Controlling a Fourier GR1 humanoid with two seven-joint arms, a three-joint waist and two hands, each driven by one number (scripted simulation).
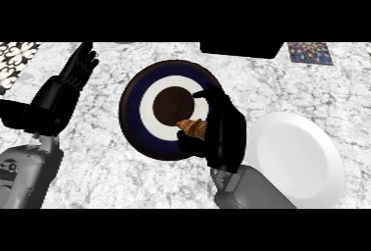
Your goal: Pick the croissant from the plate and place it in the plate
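Note:
A dark blue plate (138,110) with a white ring and brown centre lies in the middle of the counter. Over its right part my right hand (225,130) is curled round a golden croissant (193,126), whose pointed end sticks out to the left between thumb and fingers. The rest of the croissant is hidden by the hand. A plain white plate (301,159) lies to the right, close beside my right forearm. My left hand (76,68) stays open at the left edge, fingers up, resting.
The counter (101,166) is grey-white marble. A black object (239,48) sits at the back edge, and a patterned tile (310,52) lies at the back right. Another patterned patch (16,56) shows at the far left.

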